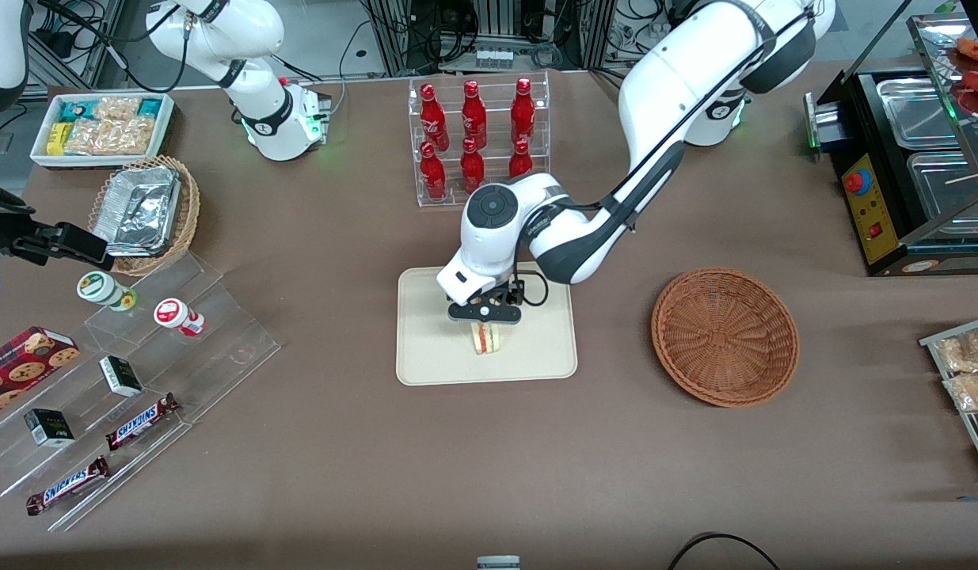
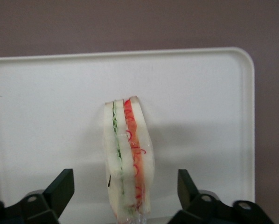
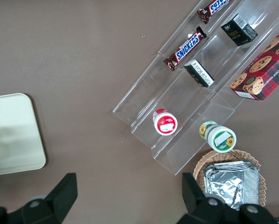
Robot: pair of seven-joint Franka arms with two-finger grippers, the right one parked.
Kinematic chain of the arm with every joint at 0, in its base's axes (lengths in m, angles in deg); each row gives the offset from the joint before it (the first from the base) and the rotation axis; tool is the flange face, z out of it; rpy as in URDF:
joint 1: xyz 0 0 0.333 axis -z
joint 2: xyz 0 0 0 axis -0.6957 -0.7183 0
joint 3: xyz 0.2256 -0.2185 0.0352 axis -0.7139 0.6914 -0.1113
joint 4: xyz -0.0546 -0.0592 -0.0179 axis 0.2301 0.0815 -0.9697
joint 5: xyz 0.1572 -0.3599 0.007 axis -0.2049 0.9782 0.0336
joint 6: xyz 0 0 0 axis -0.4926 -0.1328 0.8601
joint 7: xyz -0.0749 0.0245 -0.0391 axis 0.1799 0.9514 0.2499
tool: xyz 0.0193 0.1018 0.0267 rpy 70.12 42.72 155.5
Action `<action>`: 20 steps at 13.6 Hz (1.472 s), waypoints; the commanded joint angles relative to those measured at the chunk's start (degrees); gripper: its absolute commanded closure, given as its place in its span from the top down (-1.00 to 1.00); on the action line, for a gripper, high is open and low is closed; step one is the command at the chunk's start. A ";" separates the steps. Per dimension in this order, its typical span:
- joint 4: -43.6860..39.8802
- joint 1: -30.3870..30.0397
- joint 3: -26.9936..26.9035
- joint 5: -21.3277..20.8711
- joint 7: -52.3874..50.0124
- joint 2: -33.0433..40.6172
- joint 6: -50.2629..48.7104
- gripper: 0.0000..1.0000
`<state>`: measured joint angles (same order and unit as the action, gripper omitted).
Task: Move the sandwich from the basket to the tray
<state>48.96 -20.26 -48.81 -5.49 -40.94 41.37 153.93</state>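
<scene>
At the front view's centre, the pale triangular wrapped sandwich (image 1: 486, 339) stood on edge on the flat cream-white rectangular tray (image 1: 425, 356). The left arm's gripper (image 1: 485, 313) hung over it, fingers (image 2: 60, 189) spread wide, gripping nothing. A straight upward retreat would probably avoid toppling it.

table (image 1: 338, 475): brown, matte
gripper (image 1: 485, 319): over the tray, fingers spread apart
tray (image 1: 425, 356): on table, directly under gripper
basket (image 1: 724, 336): on table, beside gripper, toward working arm's end
bottle rack (image 1: 479, 138): farther from front camera than gripper
acrylic steps (image 1: 219, 332): toward parked arm's end
tan basket (image 1: 186, 214): just past the steps
</scene>
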 commanded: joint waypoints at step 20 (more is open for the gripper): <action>6.90 -26.29 -5.15 18.93 28.32 35.73 -32.57 1.00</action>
<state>54.73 -45.69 -50.66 10.23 -19.72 74.00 124.04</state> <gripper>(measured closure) 0.000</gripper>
